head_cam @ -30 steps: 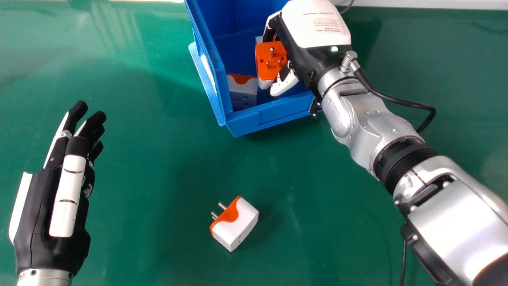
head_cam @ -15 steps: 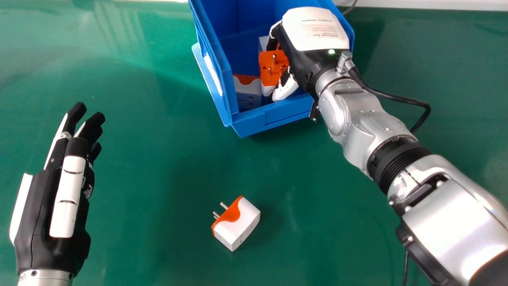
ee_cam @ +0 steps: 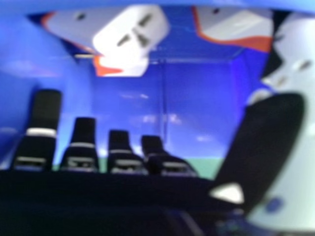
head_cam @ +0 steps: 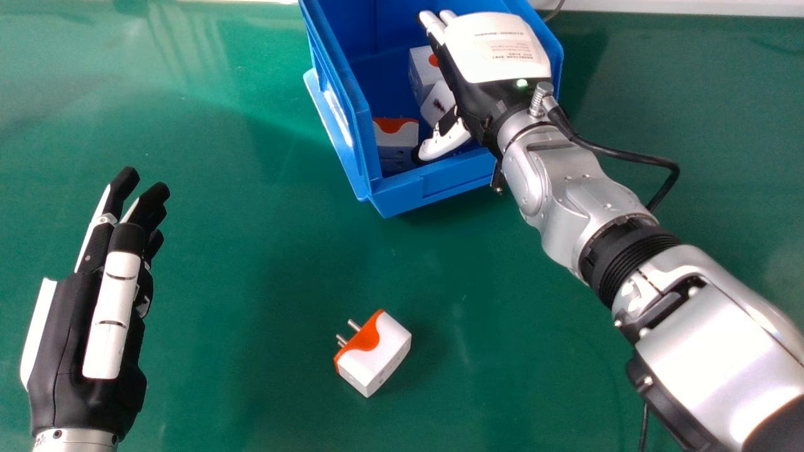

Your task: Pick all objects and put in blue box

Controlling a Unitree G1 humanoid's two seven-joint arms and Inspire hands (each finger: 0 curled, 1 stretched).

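Clearing the blue box (head_cam: 433, 183) cleanly
Lift right hand (head_cam: 496, 53) straight up, opened wide and holding nothing, without snagging white adapter (head_cam: 434, 107) or rim. Leave left hand (head_cam: 63, 351), open and idle, above worktop's (head_cam: 251, 263) left side. From right hand view, make out straight fingers (ee_cam: 44, 110), mostly hidden otherwise; from head view, find loose adapter (head_cam: 375, 355) outside box, well apart from far edge.

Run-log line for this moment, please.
right robot hand: open, inside blue plastic box | boxed: orange-white plug adapters | outside: one orange-white plug adapter on green table | left robot hand: open, idle
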